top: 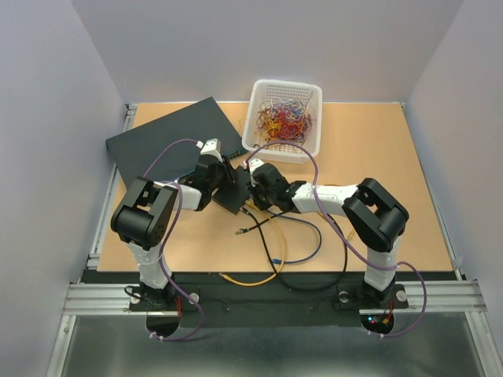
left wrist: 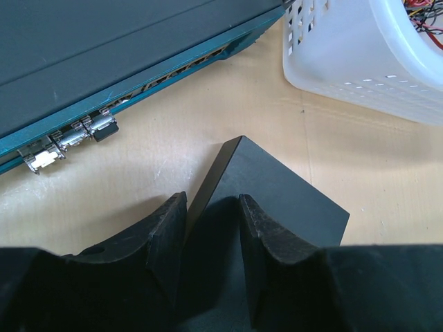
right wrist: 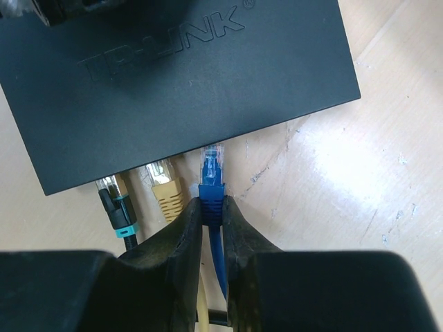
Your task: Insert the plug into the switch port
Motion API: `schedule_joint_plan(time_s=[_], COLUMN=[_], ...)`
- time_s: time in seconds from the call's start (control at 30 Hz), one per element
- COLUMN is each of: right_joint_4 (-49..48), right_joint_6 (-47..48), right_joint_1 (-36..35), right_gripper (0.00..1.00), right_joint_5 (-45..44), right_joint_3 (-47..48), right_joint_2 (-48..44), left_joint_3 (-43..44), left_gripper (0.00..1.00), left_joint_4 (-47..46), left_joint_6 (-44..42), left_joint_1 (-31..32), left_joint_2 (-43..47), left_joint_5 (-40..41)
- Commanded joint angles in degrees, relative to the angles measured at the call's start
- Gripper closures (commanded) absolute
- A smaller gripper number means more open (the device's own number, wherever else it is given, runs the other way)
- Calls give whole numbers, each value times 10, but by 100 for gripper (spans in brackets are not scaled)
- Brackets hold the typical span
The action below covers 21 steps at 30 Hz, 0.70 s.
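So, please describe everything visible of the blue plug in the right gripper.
The blue plug has a clear plastic tip, a blue rubbery boot and a blue cable behind. The right gripper pinches its boot and aims it at the port edge of the small flat black box, beside a beige plug. Its tip reaches that edge; whether it has entered is unclear.

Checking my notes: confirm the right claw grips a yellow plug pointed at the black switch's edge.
Wrong colour: the plug the right claw grips is blue, not yellow, pointed at the black switch's edge. The right wrist view shows it.
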State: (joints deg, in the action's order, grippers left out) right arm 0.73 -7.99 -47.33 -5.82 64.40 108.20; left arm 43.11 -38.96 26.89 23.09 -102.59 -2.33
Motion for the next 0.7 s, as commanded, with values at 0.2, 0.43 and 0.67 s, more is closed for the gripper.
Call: schedule_joint_plan(time_s=[0.2,0.43,0.67], right_joint_4=[-40,-45,-70], right_joint_6=[-6,10,32], right_joint_1=[-3,-4,-7], right_gripper=[100,100,100], right_joint_5=[-7,50,92], right_joint_3=[49,40,20], right_joint_2=[-14,-12,-21], left_joint_3=[-2,2,0], left_gripper=[55,55,55], left_joint_4=[19,19,17], left_joint_6=[-5,-14,-15], left_joint_1=[26,29,34], left_joint_2=[-2,-5,-2], left_joint_5=[-34,-42,-61])
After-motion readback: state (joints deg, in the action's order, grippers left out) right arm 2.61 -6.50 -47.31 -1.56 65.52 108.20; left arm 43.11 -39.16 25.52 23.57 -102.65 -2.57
